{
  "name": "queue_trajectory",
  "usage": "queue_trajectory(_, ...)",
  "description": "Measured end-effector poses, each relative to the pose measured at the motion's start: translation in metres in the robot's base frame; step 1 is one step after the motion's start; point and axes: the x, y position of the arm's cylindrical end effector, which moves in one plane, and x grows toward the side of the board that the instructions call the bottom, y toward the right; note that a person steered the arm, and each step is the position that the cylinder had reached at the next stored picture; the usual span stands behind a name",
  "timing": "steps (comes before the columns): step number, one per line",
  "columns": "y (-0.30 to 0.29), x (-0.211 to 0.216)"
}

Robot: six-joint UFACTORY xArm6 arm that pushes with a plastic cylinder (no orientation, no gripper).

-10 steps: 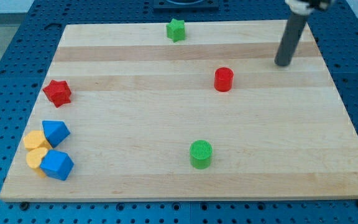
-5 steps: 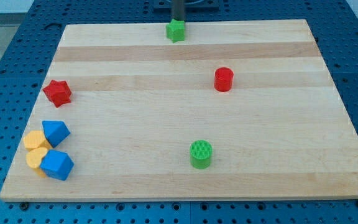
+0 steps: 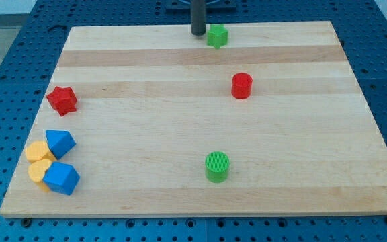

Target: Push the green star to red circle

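Observation:
The green star lies near the top edge of the wooden board, a little right of centre. My tip stands just to the star's left, close to or touching it. The red circle, a short red cylinder, stands below and to the right of the star, well apart from it.
A green cylinder stands at the lower middle. A red star lies at the left. Two blue blocks and two yellow blocks cluster at the lower left. The wooden board sits on a blue pegboard.
My tip swept from the board's upper right to behind the green star, then came round to its left. The star has slid to the right along the top edge.

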Motion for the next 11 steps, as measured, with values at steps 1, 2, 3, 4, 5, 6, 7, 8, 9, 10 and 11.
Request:
queue_trajectory(1, 0.012, -0.004)
queue_trajectory(2, 0.046, 0.005)
queue_trajectory(3, 0.063, 0.029)
queue_trajectory(4, 0.063, 0.071)
queue_trajectory(5, 0.062, 0.104)
queue_trajectory(6, 0.06, 0.084)
queue_trajectory(7, 0.028, 0.064)
queue_trajectory(8, -0.004, 0.077)
queue_trajectory(9, 0.007, 0.1)
queue_trajectory(10, 0.042, 0.117)
queue_trajectory(11, 0.073, 0.121)
